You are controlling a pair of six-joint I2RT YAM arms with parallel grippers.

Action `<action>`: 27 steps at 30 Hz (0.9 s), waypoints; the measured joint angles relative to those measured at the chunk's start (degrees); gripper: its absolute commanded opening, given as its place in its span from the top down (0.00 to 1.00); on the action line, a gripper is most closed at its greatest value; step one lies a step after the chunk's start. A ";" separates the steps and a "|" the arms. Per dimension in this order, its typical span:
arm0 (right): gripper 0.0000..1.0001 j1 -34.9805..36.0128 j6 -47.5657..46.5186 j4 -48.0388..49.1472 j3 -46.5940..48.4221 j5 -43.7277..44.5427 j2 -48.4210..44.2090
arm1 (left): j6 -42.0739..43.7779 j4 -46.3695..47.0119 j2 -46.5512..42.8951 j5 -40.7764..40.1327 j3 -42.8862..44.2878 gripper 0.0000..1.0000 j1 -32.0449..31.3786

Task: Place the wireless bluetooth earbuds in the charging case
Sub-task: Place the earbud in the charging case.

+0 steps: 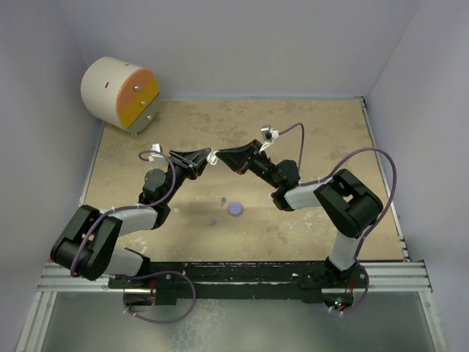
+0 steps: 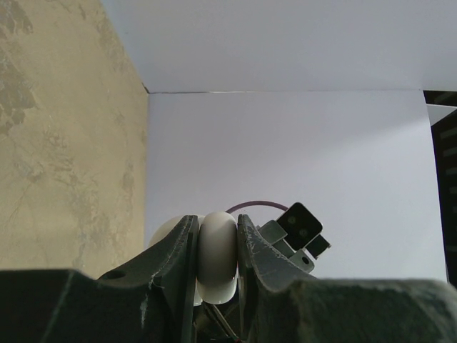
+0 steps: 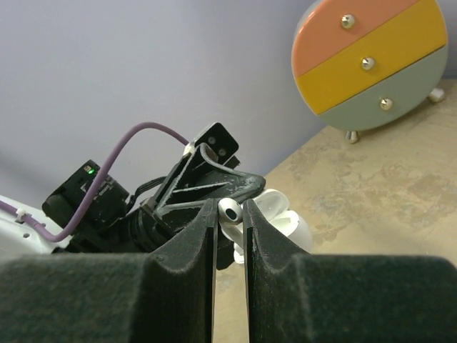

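**White earbud at the white case, both held above mid-table**

My left gripper is clamped on the white case, fingers pressing its two sides. My right gripper is pinched tight on one white earbud, its rounded tip poking out between the fingertips. The two meet in the air over the middle of the table. The earbud sits right at the case, but I cannot tell whether it touches.

From my right wrist the case shows two white lobes just beyond the earbud, so it looks open. Its hollows are hidden from me, and I cannot say what is in it. I cannot find the other white earbud in any view.

Nearer to me, below my grippers, the lilac case lies flat on the table as a round disc. I cannot make out whether it is open or what it holds. Two lilac earbuds lie loose outside it. One is just to its left and slightly farther, the other is left and nearer. Neither touches it.

In the far left corner stands a round drawer unit. Its three drawers are pink, yellow and grey-green, and all are pushed in, so their contents are out of sight.
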 measured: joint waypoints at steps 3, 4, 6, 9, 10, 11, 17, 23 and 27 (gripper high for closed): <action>1.00 0.00 1.05 0.09 -0.76 0.92 0.52 | -0.02 0.04 0.02 -0.17 0.00 1.00 -0.33; 1.00 0.00 1.40 0.13 -1.05 1.25 0.83 | -0.02 0.04 0.02 -0.22 0.00 1.00 -0.42; 1.00 0.00 2.08 0.04 -1.66 2.14 1.33 | -0.02 0.11 0.13 -0.44 0.00 1.00 -0.66; 1.00 0.00 2.69 -0.02 -2.10 3.30 1.79 | -0.02 0.17 0.31 -0.72 0.00 1.00 -0.90; 1.00 0.00 2.82 0.02 -2.21 3.58 1.79 | -0.02 0.22 0.37 -0.85 0.00 1.00 -0.96; 1.00 0.00 2.95 0.04 -2.27 3.82 1.79 | -0.02 0.28 0.42 -0.90 0.00 1.00 -1.07; 1.00 -0.07 3.45 0.39 -3.34 5.53 1.79 | -0.02 0.44 1.03 -1.33 0.00 1.00 -1.42; 1.00 -0.24 3.63 0.37 -4.17 6.75 1.33 | -0.07 1.38 2.32 -1.36 0.00 1.00 -1.53; 1.00 -0.39 3.65 0.42 -4.35 6.97 0.81 | -0.09 2.27 3.58 -1.40 0.00 1.00 -1.79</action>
